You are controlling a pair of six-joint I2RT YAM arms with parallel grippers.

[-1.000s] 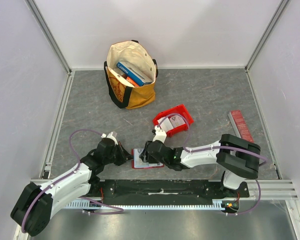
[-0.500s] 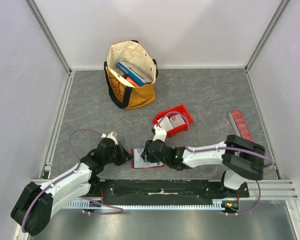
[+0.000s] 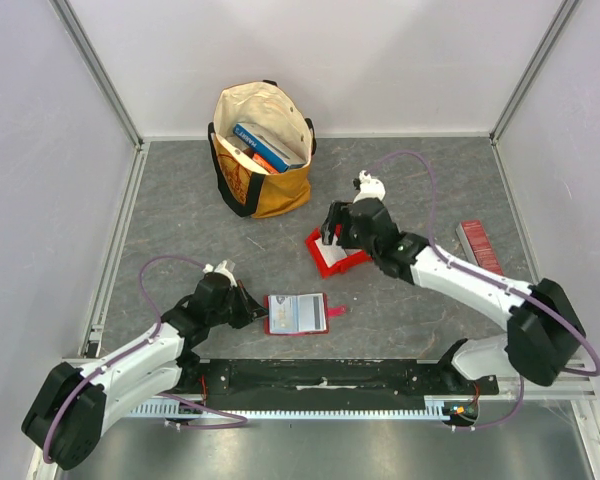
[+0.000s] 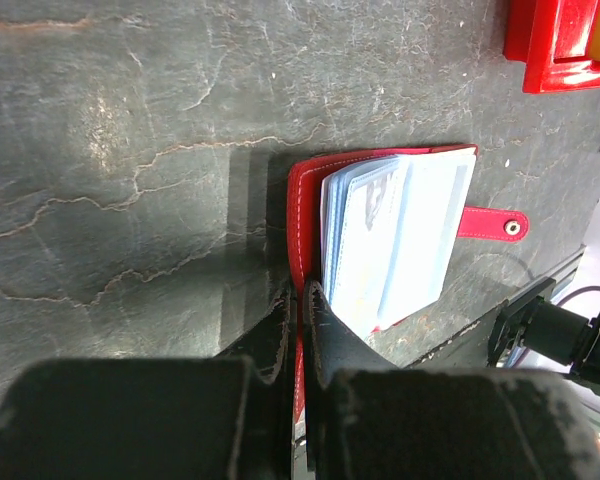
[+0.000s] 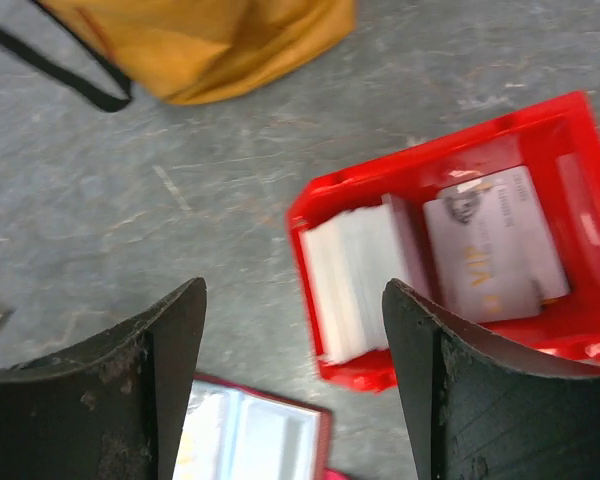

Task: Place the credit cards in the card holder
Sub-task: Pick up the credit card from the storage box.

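Left gripper (image 4: 298, 300) is pinching the dark red leather-like bifold card holder (image 4: 410, 230); right gripper (image 5: 292, 290) is hovering wide open above pale flat credit cards (image 5: 355, 280), one reading "VIP".

Left tool (image 4: 298, 298) clamped on open card holder (image 4: 302, 200) edge; credit cards (image 4: 390, 240) inside; red bin (image 4: 560, 55) apart.
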